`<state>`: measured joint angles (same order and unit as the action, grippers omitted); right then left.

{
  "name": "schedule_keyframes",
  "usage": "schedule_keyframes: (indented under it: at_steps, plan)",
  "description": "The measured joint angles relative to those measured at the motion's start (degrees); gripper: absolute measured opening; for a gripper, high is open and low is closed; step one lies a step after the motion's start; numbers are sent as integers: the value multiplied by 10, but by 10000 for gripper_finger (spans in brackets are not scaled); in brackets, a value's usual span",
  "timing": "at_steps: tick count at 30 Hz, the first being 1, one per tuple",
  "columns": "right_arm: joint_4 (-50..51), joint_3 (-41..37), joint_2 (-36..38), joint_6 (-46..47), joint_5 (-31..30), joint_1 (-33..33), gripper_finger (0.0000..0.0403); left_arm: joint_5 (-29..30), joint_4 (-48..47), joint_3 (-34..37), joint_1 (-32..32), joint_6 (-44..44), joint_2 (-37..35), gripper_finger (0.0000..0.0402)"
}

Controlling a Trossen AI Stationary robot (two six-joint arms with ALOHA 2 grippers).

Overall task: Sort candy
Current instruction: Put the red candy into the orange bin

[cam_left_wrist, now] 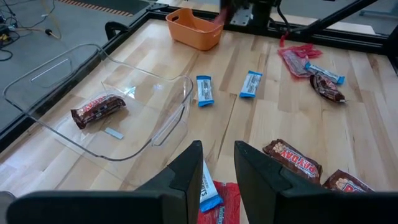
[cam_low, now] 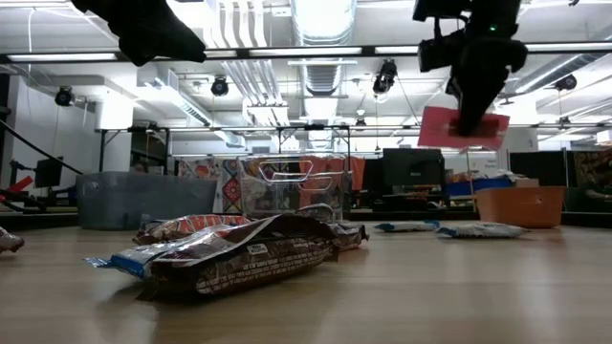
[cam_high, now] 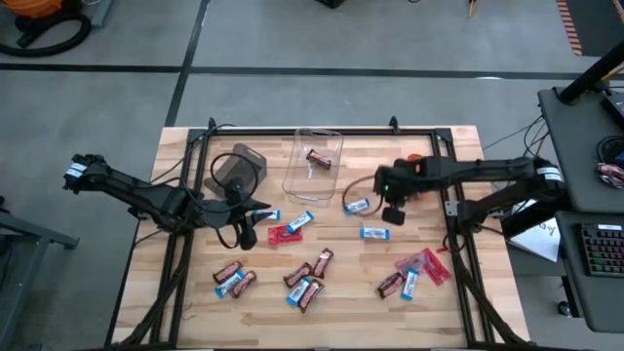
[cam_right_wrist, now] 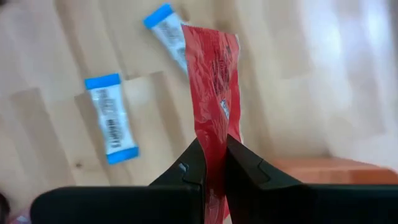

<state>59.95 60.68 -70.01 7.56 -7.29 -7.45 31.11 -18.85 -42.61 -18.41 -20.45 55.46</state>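
Observation:
Wrapped candy bars in blue-and-white, brown and red lie scattered over the wooden table (cam_high: 195,312). My right gripper (cam_high: 394,213) hangs above the table's right half beside the orange bin (cam_right_wrist: 323,169), shut on a red candy (cam_right_wrist: 214,81). Two blue-and-white bars (cam_right_wrist: 112,118) lie flat under it. My left gripper (cam_left_wrist: 217,171) is open and hovers left of centre over a blue-and-white bar (cam_left_wrist: 209,191) and a red one (cam_left_wrist: 229,208). One brown bar (cam_left_wrist: 96,109) lies in the clear bin (cam_left_wrist: 158,127). My right gripper pinches the red candy's wrapper between its two fingers across the middle (cam_right_wrist: 214,152), coming from above. The bar is lifted clear of the table, and in the low view it sticks out on both sides of the fingers as a flat red sheet (cam_low: 461,129).
The grey bin (cam_high: 240,168) stands at the far left, the clear bin (cam_high: 314,161) at the far middle, and the orange bin (cam_left_wrist: 193,29) under my right arm. Clusters of bars lie near the front edge (cam_high: 307,278) and at the right (cam_high: 419,268). A black frame borders the table.

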Motion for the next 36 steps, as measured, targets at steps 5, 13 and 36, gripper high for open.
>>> schedule_keyframes:
  at_steps: [5, 13, 36]
  plan:
    - [30, 16, 4, -44, 0, -77, 29, 0, 0, 0, 0, 0, 0, 77]
    - [31, 4, 5, -31, 2, -214, 29, 0, 0, 0, 0, 0, 0, 77]
    - [43, -98, 18, 429, -141, -310, 28, 0, -1, 0, 0, 4, 0, 77]
